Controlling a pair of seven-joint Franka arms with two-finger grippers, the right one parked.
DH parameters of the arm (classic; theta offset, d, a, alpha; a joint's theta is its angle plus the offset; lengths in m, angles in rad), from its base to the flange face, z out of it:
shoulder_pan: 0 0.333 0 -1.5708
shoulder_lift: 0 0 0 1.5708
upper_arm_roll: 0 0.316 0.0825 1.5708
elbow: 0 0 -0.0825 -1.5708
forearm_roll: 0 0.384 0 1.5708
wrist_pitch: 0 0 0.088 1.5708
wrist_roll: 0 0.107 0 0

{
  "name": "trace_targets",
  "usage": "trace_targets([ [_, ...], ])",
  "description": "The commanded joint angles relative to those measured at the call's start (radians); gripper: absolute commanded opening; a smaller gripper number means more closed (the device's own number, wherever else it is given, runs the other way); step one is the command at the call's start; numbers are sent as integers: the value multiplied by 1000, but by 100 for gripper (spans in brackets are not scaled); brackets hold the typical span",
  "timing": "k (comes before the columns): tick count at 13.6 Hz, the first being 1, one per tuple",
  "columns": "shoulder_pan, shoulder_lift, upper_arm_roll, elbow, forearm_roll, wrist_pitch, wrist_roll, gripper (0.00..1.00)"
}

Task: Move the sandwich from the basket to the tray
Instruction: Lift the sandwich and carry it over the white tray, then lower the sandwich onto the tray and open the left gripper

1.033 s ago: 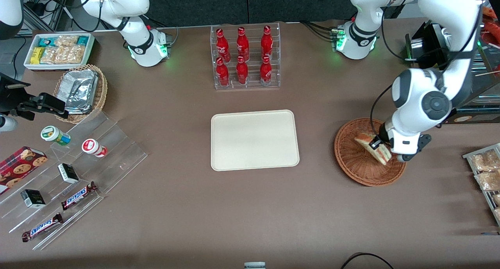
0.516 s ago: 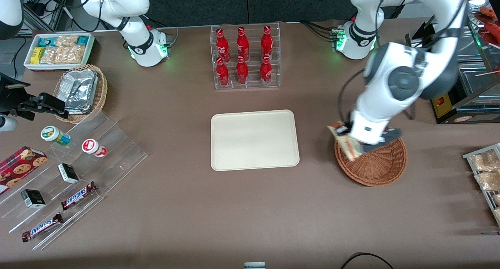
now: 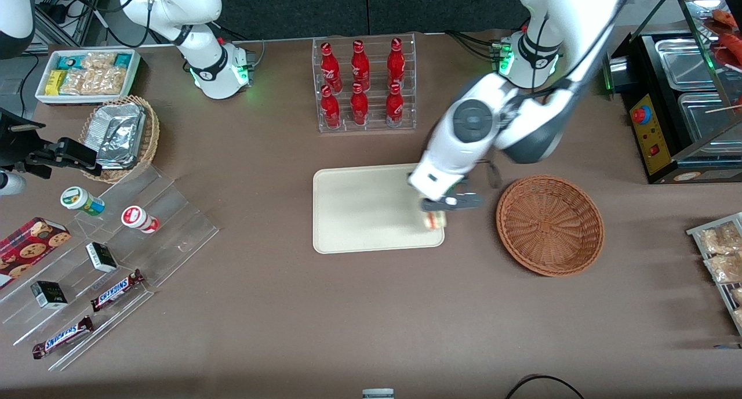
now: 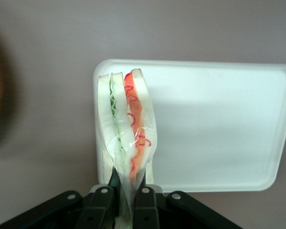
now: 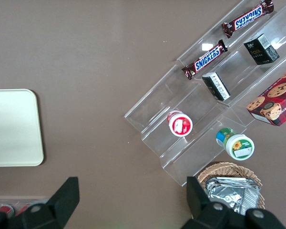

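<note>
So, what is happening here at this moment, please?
The working left arm is moving a wrapped sandwich from the reddish-brown wicker basket to the cream tray. Its tool is shut on the sandwich, which hangs above the tray's edge nearest the basket, not yet set down. The basket now holds nothing. Bottles stand in a clear rack farther from the front camera than the tray.

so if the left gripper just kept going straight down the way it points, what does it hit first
Probably the tray. The gripper, shut on the sandwich, points down over the tray's edge nearest the basket, so the sandwich would touch first; height is unclear.
</note>
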Motion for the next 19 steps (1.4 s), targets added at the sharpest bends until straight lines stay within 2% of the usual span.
trace_targets([
  [1,-76,110,4,94,78,6,-67,0],
  [2,-99,142,4,112,116,8,-90,0],
  [6,-171,227,23,152,150,100,-124,0],
  [9,-244,259,72,154,152,170,-150,0],
  [12,-335,277,164,152,152,224,-155,0],
  [15,-350,280,183,146,150,252,-155,0],
  [16,-350,290,183,148,150,252,-154,27],
  [17,-350,293,183,149,152,249,-149,70],
  [18,-350,293,183,148,153,246,-141,99],
  [19,-349,291,183,149,152,243,-141,99],
])
